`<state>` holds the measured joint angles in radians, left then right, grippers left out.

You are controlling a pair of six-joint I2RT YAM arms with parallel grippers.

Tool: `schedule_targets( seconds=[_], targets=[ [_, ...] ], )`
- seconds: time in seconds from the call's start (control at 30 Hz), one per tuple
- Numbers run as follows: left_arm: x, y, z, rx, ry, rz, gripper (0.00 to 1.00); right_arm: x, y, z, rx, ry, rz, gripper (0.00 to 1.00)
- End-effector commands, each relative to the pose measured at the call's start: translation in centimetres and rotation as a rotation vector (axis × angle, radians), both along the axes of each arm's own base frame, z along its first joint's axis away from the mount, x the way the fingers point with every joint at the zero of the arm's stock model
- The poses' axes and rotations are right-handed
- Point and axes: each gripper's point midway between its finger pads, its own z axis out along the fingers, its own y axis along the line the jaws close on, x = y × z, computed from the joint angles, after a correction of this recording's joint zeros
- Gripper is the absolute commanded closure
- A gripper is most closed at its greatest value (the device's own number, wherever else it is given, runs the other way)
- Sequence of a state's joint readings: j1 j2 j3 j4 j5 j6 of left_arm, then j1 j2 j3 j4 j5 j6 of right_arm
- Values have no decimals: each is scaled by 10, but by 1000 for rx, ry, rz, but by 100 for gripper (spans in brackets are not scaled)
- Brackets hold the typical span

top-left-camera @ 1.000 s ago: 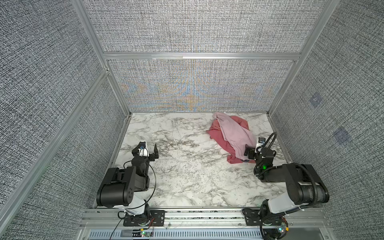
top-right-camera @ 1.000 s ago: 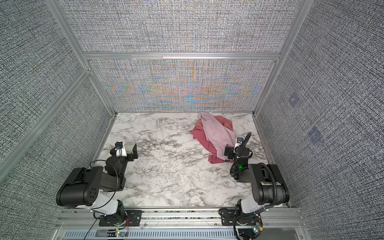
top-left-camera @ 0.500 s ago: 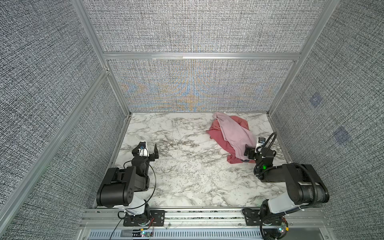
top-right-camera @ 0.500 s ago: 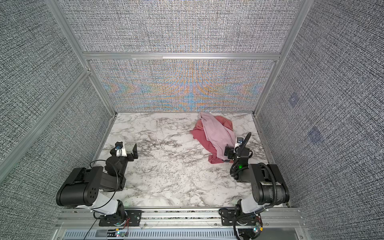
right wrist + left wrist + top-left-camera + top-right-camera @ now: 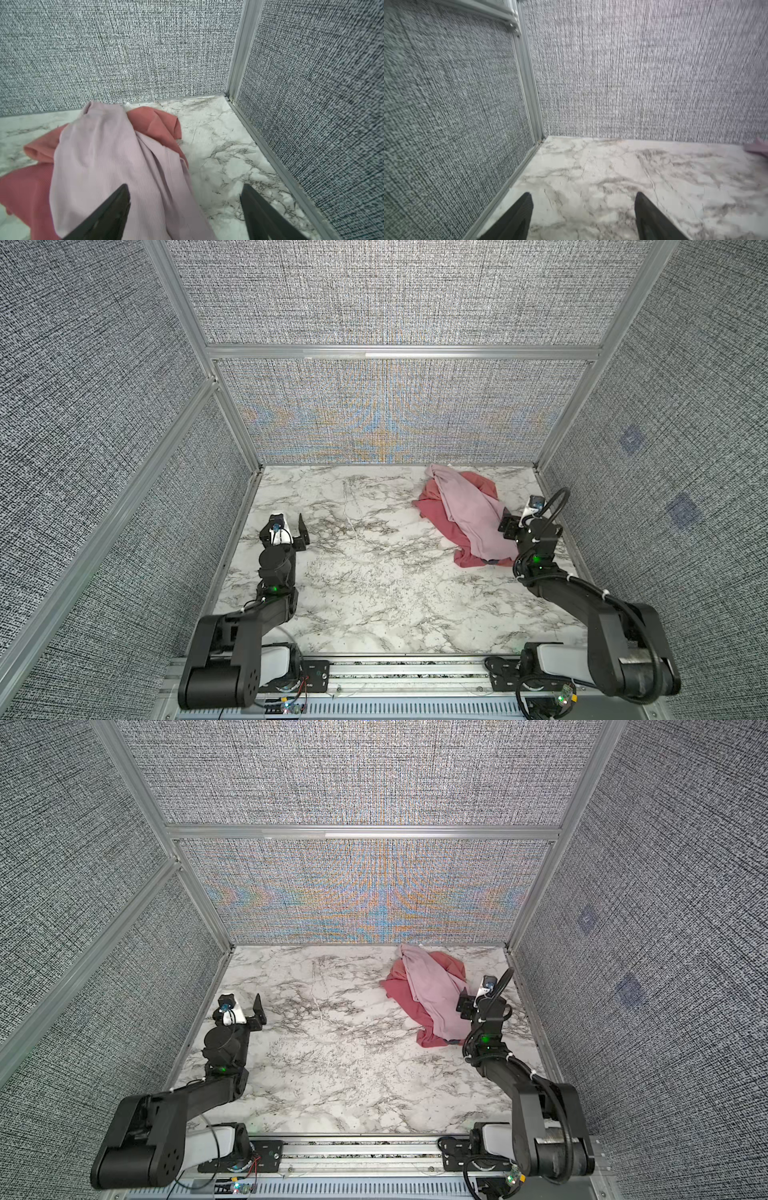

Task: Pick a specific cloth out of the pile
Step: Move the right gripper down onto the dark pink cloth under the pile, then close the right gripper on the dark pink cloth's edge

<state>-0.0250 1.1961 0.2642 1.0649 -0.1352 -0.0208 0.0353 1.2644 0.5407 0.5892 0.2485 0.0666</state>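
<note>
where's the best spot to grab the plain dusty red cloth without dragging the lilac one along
Pinch the flap of the dusty-red cloth that sticks out toward the middle of the table, coming from that open side. There the lilac-pink cloth does not cover it, while it drapes over the rest. The near red edge may be another garment.

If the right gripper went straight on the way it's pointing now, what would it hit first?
That can't be told from here: depth is unclear at the open right gripper, so it might meet the cloths or pass them by.
</note>
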Motion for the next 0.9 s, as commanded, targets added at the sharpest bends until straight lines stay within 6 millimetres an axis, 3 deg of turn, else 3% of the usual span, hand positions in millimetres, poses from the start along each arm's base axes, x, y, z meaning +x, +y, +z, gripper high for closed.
schedule_targets(
  seconds=[0.0, 0.1, 0.2, 0.33, 0.43, 0.6, 0.7, 0.87],
  targets=[
    [3, 0, -15, -92, 118, 20, 22, -14, 6, -20, 29, 204, -47, 20],
    [20, -25, -9, -129, 197, -60, 24, -16, 34, -10, 8, 277, 10, 24],
    [29, -50, -5, -146, 250, -99, 25, -25, 65, -14, 6, 371, 71, 28],
    [31, -79, -8, -194, 311, -179, 25, -40, 112, -37, 39, 514, 191, 29],
    [32, -92, -12, -197, 341, -221, 25, -55, 135, -63, 50, 621, 248, 35],
    [33, -93, -16, -207, 366, -217, 25, -69, 142, -100, 58, 733, 225, 57],
    [32, -94, -17, -215, 365, -220, 25, -70, 139, -109, 55, 756, 193, 63],
    [30, -93, -23, -221, 379, -216, 25, -67, 139, -120, 49, 786, 173, 64]
  ],
)
